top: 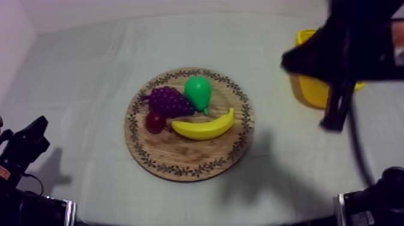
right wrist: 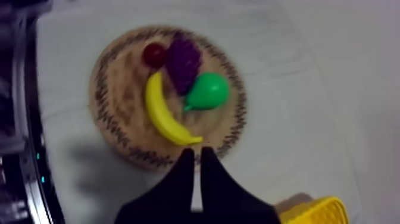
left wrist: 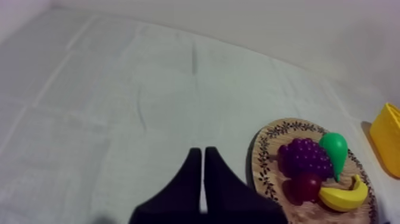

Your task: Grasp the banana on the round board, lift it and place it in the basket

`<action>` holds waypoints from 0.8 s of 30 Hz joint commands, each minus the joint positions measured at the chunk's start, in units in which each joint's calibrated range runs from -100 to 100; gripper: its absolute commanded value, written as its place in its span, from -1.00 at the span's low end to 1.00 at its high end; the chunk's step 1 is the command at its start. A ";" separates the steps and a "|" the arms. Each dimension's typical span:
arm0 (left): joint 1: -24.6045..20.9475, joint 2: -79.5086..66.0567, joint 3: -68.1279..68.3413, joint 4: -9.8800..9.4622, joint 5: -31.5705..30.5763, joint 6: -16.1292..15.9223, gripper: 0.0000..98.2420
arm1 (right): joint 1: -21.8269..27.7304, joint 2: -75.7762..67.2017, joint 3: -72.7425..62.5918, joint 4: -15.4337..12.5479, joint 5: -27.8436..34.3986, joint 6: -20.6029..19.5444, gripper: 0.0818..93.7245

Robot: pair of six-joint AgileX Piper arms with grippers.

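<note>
The yellow banana (top: 204, 127) lies on the round wooden board (top: 180, 161) at its right front, beside a green pear (top: 198, 91), purple grapes (top: 169, 101) and a small red fruit (top: 155, 122). The yellow basket (top: 312, 90) stands at the right, partly hidden under my right arm (top: 348, 42), which hangs high above it. In the right wrist view my right gripper (right wrist: 195, 152) is shut on nothing, well above the board's rim (right wrist: 101, 95) near the banana (right wrist: 161, 113). My left gripper (left wrist: 202, 152) is shut and empty, left of the board (left wrist: 265, 173).
The grey-white cloth (top: 78, 78) lies bare to the left of and behind the board. My left arm (top: 27, 144) rests low at the front left edge. A black part of the right arm's base (top: 373, 201) sits at the front right.
</note>
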 commanded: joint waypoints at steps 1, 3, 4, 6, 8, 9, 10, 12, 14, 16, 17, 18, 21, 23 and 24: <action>0.01 0.00 -0.03 0.04 -0.01 -0.01 -1.00 | -6.21 1.85 5.21 2.55 -1.91 -1.29 -0.92; 0.01 0.00 -0.03 0.04 -0.01 0.00 -1.00 | -7.21 3.26 7.92 2.54 -3.93 -1.37 -0.91; 0.01 0.00 -0.03 0.04 -0.01 0.00 -1.00 | -7.56 3.89 9.00 2.33 -4.91 -1.28 -0.91; 0.01 0.00 -0.03 0.04 -0.01 -0.02 -1.00 | -8.19 4.89 10.66 1.73 -6.51 -0.94 -0.91; 0.01 0.00 -0.03 0.04 -0.01 -0.01 -1.00 | -8.68 5.39 11.37 1.03 -7.29 -0.87 -0.89; 0.01 0.00 -0.03 0.04 -0.01 0.00 -1.00 | -8.82 5.54 11.24 0.47 -7.36 -0.60 -0.89; 0.01 0.00 -0.03 0.04 -0.01 0.00 -1.00 | -8.90 5.64 10.92 -0.15 -7.15 -0.15 -0.88; 0.01 0.00 -0.03 0.04 -0.01 0.01 -1.00 | -9.01 5.76 10.27 -1.02 -6.68 0.56 -0.87; 0.01 0.00 -0.03 0.04 -0.01 0.01 -1.00 | -9.06 5.96 9.93 -1.42 -6.65 1.05 -0.87; 0.01 0.00 -0.03 0.04 -0.01 0.01 -1.00 | -9.05 6.25 9.89 -1.34 -7.00 1.07 -0.87; 0.01 0.00 -0.03 0.04 -0.01 0.01 -1.00 | -9.03 6.47 10.04 -1.04 -7.40 0.80 -0.87; 0.01 0.00 -0.03 0.04 -0.01 0.01 -1.00 | -9.02 6.70 10.21 -0.64 -7.99 0.36 -0.87; 0.01 0.00 -0.03 0.04 -0.01 0.01 -1.00 | -8.62 7.30 11.03 0.78 -10.55 -1.40 -0.72; 0.01 0.00 -0.03 0.04 -0.01 0.01 -1.00 | -8.38 7.68 11.44 1.67 -11.62 -2.27 -0.36; 0.01 0.00 -0.03 0.04 -0.01 0.01 -1.00 | -8.22 7.83 11.56 1.93 -12.16 -2.59 -0.17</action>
